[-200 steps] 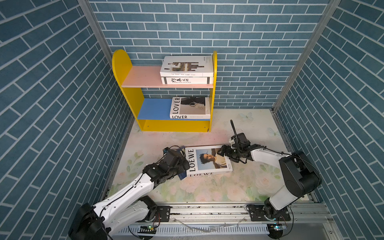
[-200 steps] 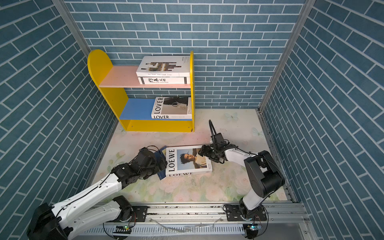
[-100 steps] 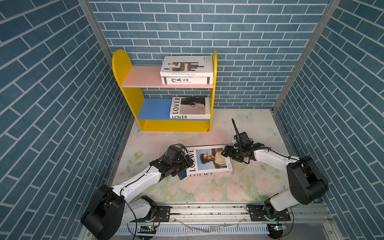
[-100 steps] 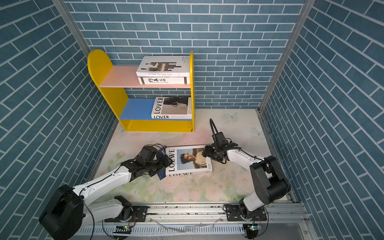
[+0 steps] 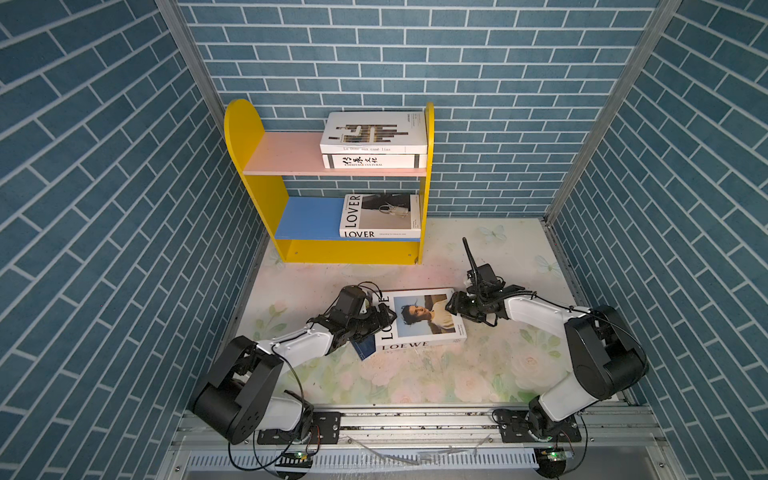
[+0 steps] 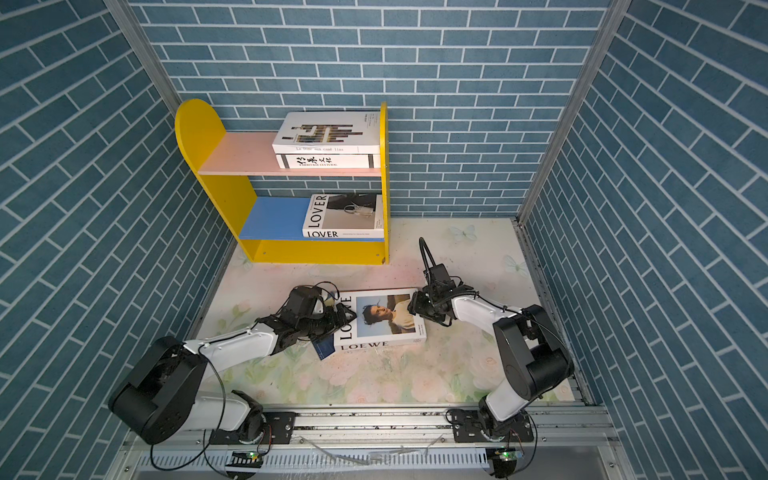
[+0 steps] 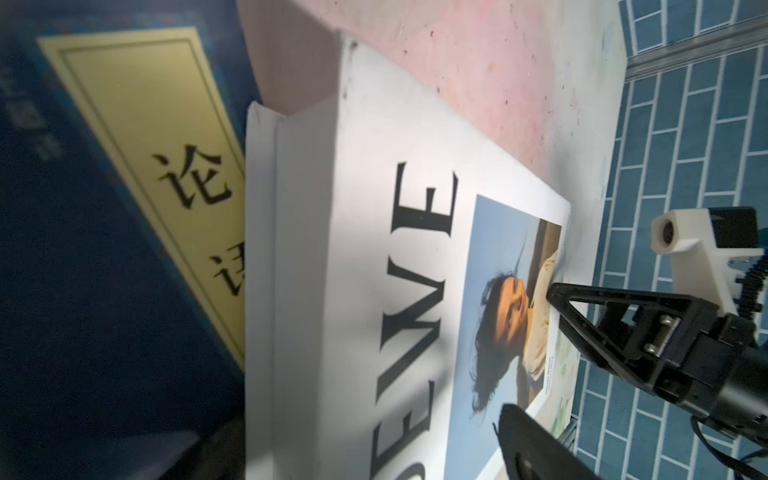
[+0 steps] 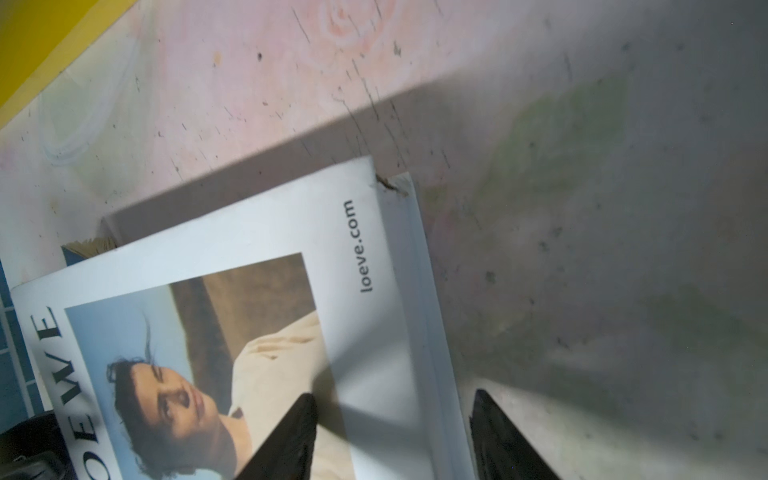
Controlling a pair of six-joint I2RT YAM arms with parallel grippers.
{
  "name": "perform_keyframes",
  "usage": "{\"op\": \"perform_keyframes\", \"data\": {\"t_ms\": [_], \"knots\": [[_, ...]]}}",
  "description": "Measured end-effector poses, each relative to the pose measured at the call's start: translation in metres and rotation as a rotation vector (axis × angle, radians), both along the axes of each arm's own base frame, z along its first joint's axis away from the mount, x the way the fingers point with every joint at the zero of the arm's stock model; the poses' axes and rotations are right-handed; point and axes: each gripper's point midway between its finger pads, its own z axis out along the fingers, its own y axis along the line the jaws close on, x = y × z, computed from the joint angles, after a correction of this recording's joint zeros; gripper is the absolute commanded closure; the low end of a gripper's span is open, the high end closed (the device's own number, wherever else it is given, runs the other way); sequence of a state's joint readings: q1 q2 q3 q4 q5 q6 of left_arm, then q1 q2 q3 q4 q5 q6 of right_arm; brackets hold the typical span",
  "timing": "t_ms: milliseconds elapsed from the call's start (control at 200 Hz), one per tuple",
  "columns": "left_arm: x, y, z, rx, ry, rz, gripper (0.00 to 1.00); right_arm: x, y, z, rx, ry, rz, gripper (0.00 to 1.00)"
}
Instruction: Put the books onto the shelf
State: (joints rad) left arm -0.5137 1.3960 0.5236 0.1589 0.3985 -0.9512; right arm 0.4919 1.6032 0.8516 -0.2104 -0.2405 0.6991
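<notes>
**LOEWE book [image 5: 424, 320] lies crosswise, one short edge to each arm**

In both top views it rests flat on the bench [image 5: 415, 386], cover up, with its long axis running side to side. The shelf [image 5: 249, 137] stands well beyond it, towards the back left. The left arm [image 5: 299, 345] meets the book's left short edge and the right arm [image 5: 536, 309] meets the right one, so neither is the nearer. A corner of the navy book [image 5: 365, 352] pokes out from under the left end. Two white books [image 5: 374, 141] sit stacked on the pink board [image 5: 282, 158], and LOVER [image 5: 380, 216] lies on the blue board [image 5: 307, 218].

From the left wrist, the book's thick edge faces the camera. The navy book [image 7: 104, 311] and its yellow label [image 7: 137, 145] lie lower, just beside it. The left jaws stand wide apart. One finger [image 7: 536, 449] hangs over the cover, and its partner is only a dark blur. At the far end, a finger [image 7: 559, 296] of the right jaws meets the cover's rim.

From the right wrist, the right jaws straddle that rim. One finger [image 8: 286, 440] is over the cover [image 8: 249, 311] and the other [image 8: 503, 440] is on the bench side. I cannot tell whether they have bitten yet.

To my eye the lift depends on both ends rising together, and the left's lower finger could snag the navy book.
</notes>
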Motion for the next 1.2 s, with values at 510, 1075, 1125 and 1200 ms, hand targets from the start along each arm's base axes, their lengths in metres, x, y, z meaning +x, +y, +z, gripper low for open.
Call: {"op": "perform_keyframes", "data": {"t_ms": [510, 1075, 1125, 1200], "knots": [[-0.001, -0.005, 0.037, -0.111, -0.015, 0.024, 0.16, 0.026, 0.01, 0.006, 0.062, -0.081, 0.005, 0.4], [-0.002, -0.02, 0.134, -0.353, -0.177, 0.015, 0.27, 0.009, 0.039, 0.015, 0.238, -0.044, 0.094, 0.38], [-0.004, -0.017, 0.133, -0.334, -0.165, 0.023, 0.31, 0.006, 0.038, 0.012, 0.235, -0.032, 0.095, 0.38], [-0.007, -0.013, 0.13, -0.309, -0.144, 0.036, 0.36, 0.002, 0.037, 0.009, 0.23, -0.018, 0.096, 0.38]]}}
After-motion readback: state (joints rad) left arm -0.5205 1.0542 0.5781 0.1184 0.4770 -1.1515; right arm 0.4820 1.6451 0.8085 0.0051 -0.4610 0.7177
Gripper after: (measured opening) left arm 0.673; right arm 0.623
